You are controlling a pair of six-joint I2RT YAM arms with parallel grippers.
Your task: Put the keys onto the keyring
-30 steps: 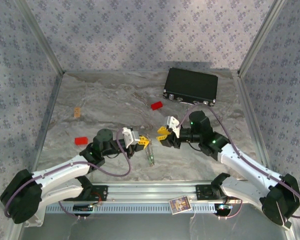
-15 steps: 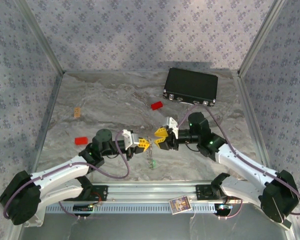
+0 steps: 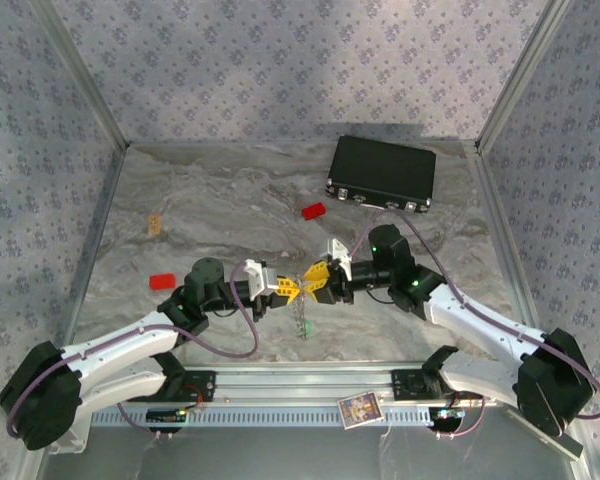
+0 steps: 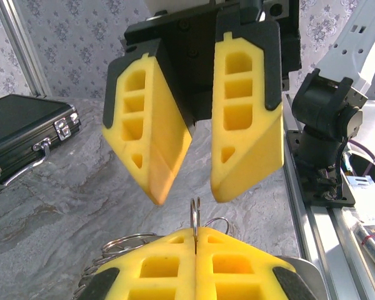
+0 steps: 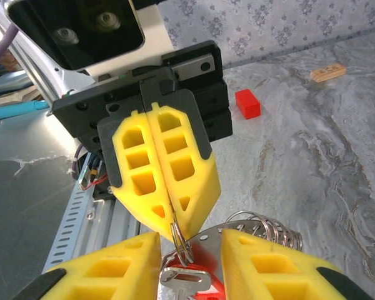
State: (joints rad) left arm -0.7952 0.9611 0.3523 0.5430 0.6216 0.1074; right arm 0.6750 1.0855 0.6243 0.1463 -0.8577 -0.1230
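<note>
two sets of jaws were moved closer: left jaws were clamped on the keyring (image 4: 195,215), right jaws were apart, so threading seemed near.

Top external: fixed high above and behind the arm bases. Faces down and forward across the whole table (image 3: 230,210) to its far edge. Distant.
Left wrist: close-up along the left gripper (image 4: 195,236). Faces the table's right edge, with the black case (image 4: 19,125) of the far right corner at frame left.
Right wrist: close-up along the right gripper (image 5: 190,250). Faces the left edge, with the red block (image 5: 247,103) beyond.
Shared: all three views take in both grippers tip to tip over the middle of the table's near half, the keyring (image 4: 195,215) between them.
</note>
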